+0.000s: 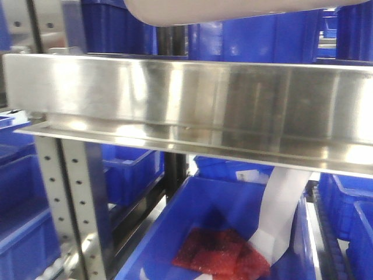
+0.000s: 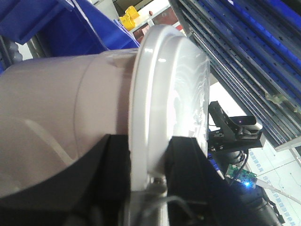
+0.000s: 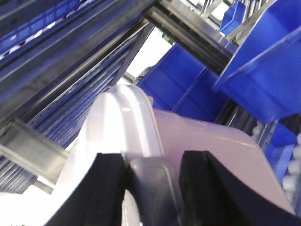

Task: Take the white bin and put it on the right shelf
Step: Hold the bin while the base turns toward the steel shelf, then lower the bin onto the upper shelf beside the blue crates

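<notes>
While both grippers, left (image 2: 146, 174) and right (image 3: 153, 188), clamp the pinkish-white lidded plastic bin (image 2: 70, 117) aloft, the shiny steel shelf (image 1: 186, 99) awaits; placement remains.

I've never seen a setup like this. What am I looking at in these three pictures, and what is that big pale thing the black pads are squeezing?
A two-armed robot is carrying a storage tub. The front picture looks ahead at a shiny steel shelf; the tub's underside, the white bin, shows at the top edge, above the shelf. Blue crates sit below and behind.

The other two pictures come from cameras on the wrists. The left claw pinches the bin's lid rim between black pads. The right claw grips the rim on the other side the same way. Both arms hold the bin together.
</notes>
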Controlling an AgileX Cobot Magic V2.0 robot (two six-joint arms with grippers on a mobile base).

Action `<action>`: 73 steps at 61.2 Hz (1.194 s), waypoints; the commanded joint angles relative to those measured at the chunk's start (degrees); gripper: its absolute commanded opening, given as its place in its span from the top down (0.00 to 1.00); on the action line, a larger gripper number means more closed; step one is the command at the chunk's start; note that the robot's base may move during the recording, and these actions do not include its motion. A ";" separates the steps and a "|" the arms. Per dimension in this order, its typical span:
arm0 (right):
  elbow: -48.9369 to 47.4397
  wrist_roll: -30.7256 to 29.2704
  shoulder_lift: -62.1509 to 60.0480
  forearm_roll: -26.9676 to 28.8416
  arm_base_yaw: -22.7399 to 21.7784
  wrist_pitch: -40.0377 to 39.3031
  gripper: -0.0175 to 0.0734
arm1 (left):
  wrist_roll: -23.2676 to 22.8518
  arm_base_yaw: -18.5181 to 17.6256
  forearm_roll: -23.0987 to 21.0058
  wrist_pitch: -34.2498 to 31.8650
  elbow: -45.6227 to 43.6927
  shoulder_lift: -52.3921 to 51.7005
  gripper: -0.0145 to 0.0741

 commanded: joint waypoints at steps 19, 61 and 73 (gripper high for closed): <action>-2.50 0.13 -1.78 7.14 1.15 7.11 0.74 | 2.84 -1.79 -2.96 10.24 -2.01 -2.67 0.98; -2.50 0.13 -1.78 7.14 1.15 7.11 0.74 | 2.84 -1.79 -2.96 10.24 -2.01 -2.67 0.98; -2.50 0.13 -1.78 7.14 1.15 7.11 0.74 | 2.84 -1.79 -2.96 10.24 -2.01 -2.67 0.98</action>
